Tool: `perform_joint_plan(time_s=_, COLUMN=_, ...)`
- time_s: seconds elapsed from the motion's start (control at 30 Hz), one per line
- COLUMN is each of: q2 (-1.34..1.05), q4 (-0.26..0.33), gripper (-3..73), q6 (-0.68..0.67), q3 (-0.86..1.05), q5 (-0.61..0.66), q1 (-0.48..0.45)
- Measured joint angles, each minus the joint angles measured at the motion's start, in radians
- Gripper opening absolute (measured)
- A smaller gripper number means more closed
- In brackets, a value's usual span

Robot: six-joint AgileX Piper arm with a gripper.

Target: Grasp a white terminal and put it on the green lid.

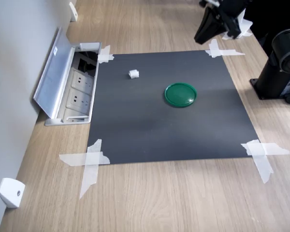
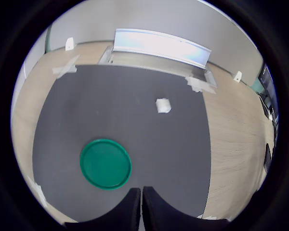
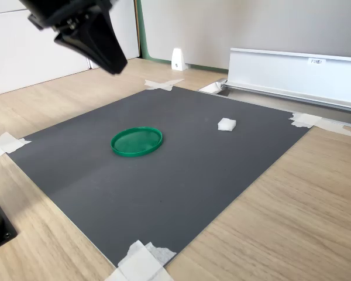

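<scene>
Lying bare, green lid (image 1: 180, 94)

The mat (image 1: 164, 125) is matt dark grey, nearly black, and plain. White tape (image 1: 89, 162) crosses hold its corners. The lid (image 1: 180, 94) is glossy dark green all over, with a pale sheen on its rim. The terminal (image 1: 134, 74) is plain white. The bench (image 1: 174, 198) is light oak with a fine straight grain. The socket flap (image 1: 53, 77) at the bench's edge is silver-grey. The tool (image 2: 140, 211) is black. The wall (image 1: 9, 72) is pale grey.
</scene>
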Motion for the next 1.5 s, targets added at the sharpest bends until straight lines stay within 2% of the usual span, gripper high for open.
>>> perform_joint_plan(time_s=0.17, q2=0.139, q4=0.001, gripper=0.6, q6=-0.018, q3=-0.069, q5=0.050, q1=0.000)
perform_joint_plan(time_s=0.27, q2=0.229, q4=0.006, gripper=5.8, q6=-0.027, q3=-0.136, q5=0.059, q1=0.000)
perform_joint_plan(time_s=0.37, q2=0.310, q4=0.008, gripper=14.9, q6=-0.032, q3=-0.217, q5=0.059, q1=0.000)
perform_joint_plan(time_s=0.63, q2=0.547, q4=0.008, gripper=49.0, q6=-0.044, q3=-0.412, q5=0.097, q1=0.000)
perform_joint_plan(time_s=0.73, q2=0.641, q4=0.018, gripper=56.3, q6=-0.076, q3=-0.486, q5=0.127, q1=0.000)
perform_joint_plan(time_s=1.07, q2=0.877, q4=0.018, gripper=59.3, q6=-0.108, q3=-0.709, q5=0.194, q1=0.000)
perform_joint_plan(time_s=1.33, q2=0.967, q4=0.001, gripper=59.3, q6=-0.114, q3=-0.729, q5=0.199, q1=-0.003)
perform_joint_plan(time_s=1.5, q2=0.980, q4=-0.006, gripper=59.3, q6=-0.113, q3=-0.731, q5=0.188, q1=-0.047)
